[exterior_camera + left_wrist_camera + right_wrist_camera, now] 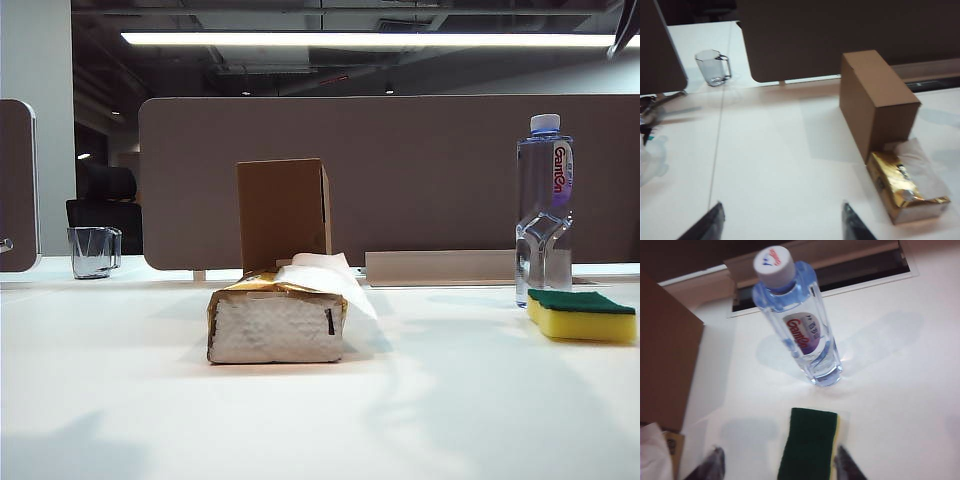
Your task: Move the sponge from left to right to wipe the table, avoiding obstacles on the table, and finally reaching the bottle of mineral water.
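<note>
Yellow sponge (809, 445) beside bottle (799, 322) — grippers apart.

The left gripper (780, 225) shows two dark, wedge-shaped fingertips at about seven and five o'clock; the right gripper (777, 467) shows the same dark, blurred tips

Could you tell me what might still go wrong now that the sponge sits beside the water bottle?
The sponge lies just short of the tall, narrow bottle of mineral water, with the right pincer open and well above it; a careless move forward could tip the bottle. The left pincer hangs open near the tissue pack and cardboard box, which a sweep could knock.
</note>
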`<move>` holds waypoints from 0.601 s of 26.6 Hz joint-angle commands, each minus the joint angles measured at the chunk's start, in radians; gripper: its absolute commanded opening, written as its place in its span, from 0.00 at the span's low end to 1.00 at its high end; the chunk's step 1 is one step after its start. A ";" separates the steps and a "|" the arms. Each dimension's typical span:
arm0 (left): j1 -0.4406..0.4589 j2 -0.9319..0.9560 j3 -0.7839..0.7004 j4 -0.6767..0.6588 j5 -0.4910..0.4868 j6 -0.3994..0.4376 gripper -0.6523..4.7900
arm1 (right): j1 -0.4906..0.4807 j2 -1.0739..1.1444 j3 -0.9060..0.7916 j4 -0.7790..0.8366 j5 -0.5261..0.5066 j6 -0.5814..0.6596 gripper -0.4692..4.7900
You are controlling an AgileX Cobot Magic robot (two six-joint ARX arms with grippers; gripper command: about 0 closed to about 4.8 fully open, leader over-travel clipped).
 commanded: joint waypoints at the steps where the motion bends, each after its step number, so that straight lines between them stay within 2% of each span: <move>1: 0.000 -0.001 -0.051 0.110 -0.048 0.002 0.68 | 0.001 -0.092 -0.010 0.005 -0.023 -0.013 0.48; 4: 0.000 -0.013 -0.098 0.171 -0.072 0.001 0.68 | 0.001 -0.152 -0.028 0.004 -0.023 -0.029 0.44; 7: 0.000 -0.051 -0.153 0.231 -0.076 0.000 0.65 | 0.001 -0.219 -0.071 0.006 -0.023 -0.031 0.31; 10: 0.000 -0.153 -0.235 0.282 -0.080 -0.027 0.61 | 0.001 -0.317 -0.159 0.027 -0.023 -0.030 0.28; 12: 0.000 -0.203 -0.269 0.293 -0.098 -0.042 0.61 | 0.001 -0.358 -0.193 0.027 -0.022 -0.030 0.27; 16: 0.000 -0.286 -0.319 0.291 -0.132 -0.048 0.61 | 0.001 -0.441 -0.258 0.036 -0.019 -0.034 0.17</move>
